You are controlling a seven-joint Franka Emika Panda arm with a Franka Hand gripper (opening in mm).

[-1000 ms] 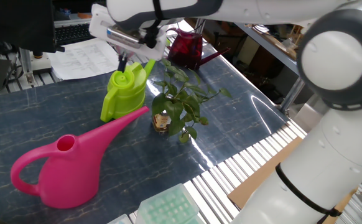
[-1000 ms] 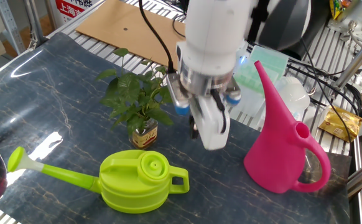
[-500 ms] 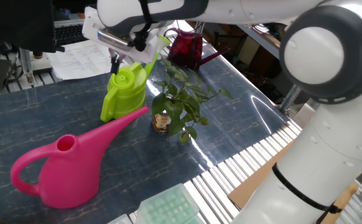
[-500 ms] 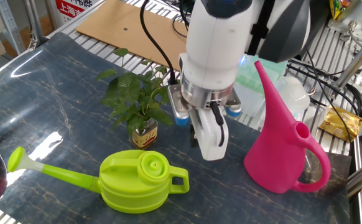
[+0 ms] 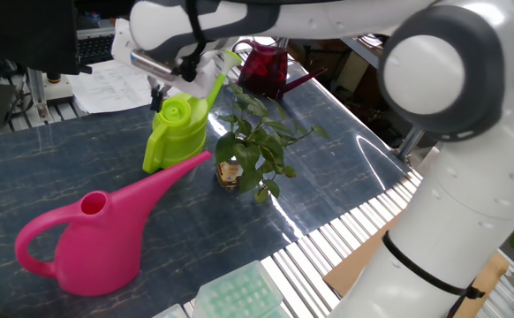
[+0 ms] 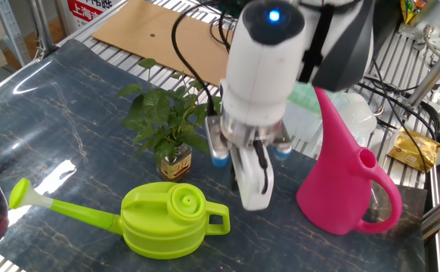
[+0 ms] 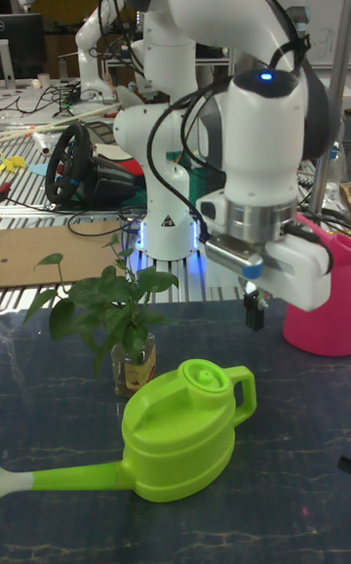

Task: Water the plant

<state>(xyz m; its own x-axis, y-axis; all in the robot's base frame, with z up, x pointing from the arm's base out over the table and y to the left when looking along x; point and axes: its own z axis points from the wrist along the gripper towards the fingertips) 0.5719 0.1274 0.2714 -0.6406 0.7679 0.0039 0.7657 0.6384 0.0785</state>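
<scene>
The green can (image 7: 185,432) stood nearest on the worktop (image 6: 69,136), upright, with its loop handle (image 7: 244,396) on one side and its spout (image 6: 61,208) stretched out on the other. My tool (image 7: 255,312) hung in the air just above and beside that handle, touching nothing. Its jaws were closed. The plant (image 6: 167,125) stood just behind the green can in its small brown jar (image 7: 135,361), upright, leaves drooping. The pink can (image 6: 341,189) stood upright at the far side of my tool, well apart from the plant.
</scene>
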